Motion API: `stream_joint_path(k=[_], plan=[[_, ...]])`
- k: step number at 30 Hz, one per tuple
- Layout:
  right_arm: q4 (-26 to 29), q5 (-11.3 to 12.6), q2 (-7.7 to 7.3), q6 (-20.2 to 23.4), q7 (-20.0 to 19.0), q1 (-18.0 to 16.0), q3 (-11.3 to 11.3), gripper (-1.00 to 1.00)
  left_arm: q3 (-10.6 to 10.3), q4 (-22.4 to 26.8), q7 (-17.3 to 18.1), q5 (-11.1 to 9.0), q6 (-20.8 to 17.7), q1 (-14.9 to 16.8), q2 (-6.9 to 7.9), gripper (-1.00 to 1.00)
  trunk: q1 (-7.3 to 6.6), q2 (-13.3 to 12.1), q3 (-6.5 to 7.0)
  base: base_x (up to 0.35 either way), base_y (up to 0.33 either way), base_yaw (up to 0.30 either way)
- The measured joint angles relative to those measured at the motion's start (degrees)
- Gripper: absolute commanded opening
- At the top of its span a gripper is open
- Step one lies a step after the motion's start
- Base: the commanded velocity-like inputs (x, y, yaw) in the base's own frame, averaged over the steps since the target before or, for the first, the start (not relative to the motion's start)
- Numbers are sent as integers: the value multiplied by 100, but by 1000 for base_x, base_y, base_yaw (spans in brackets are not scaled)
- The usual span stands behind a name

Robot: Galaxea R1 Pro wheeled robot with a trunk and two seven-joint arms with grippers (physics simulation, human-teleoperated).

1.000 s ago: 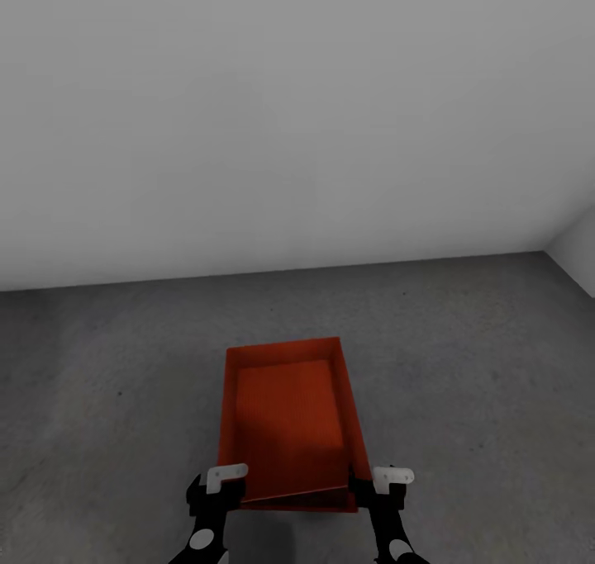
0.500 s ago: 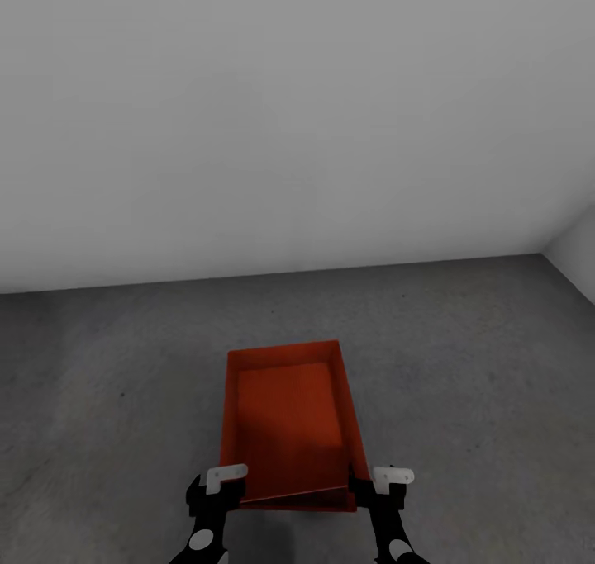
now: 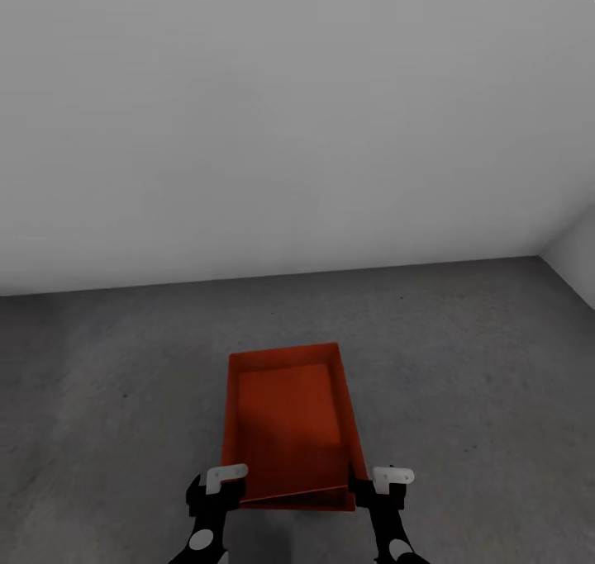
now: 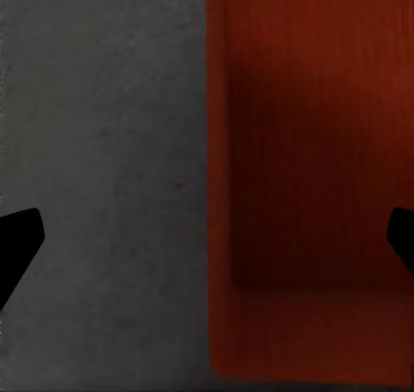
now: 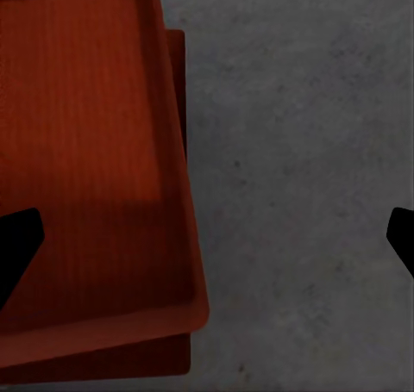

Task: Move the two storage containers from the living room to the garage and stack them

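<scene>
One red-orange storage container [image 3: 289, 424] sits nested on top of the other [image 5: 129, 368] on the garage's dark grey floor [image 3: 463, 349]. Of the lower one I see just a rim edge peeking out from under the upper. My left gripper [image 3: 216, 488] is at the stack's near left corner, open, with its fingers [image 4: 17, 237] straddling the container's left wall [image 4: 220, 194]. At the near right corner my right gripper [image 3: 377, 488] is open too. Its fingers [image 5: 17, 237] stand either side of the right wall [image 5: 185, 202].
A plain white wall [image 3: 281, 118] runs across ahead, meeting the floor a little beyond the stack. A second white wall [image 3: 574, 258] forms a corner at the far right. Bare concrete lies on both sides of the stack.
The whole picture has slid slightly downward, so the camera has moved. Both grippers stay at the stack's near corners, open as before.
</scene>
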State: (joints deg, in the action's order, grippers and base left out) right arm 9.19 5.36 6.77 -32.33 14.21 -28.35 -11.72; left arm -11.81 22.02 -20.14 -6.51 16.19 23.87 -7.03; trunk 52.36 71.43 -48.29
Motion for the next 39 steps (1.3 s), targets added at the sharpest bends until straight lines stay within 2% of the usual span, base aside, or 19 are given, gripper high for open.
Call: stream_joint_path(k=[39], plan=[[0, 4, 0, -8, 0, 0, 0, 100, 0, 0, 0, -18, 0, 0, 4, 100, -857, -1565, 701, 0, 0, 0]])
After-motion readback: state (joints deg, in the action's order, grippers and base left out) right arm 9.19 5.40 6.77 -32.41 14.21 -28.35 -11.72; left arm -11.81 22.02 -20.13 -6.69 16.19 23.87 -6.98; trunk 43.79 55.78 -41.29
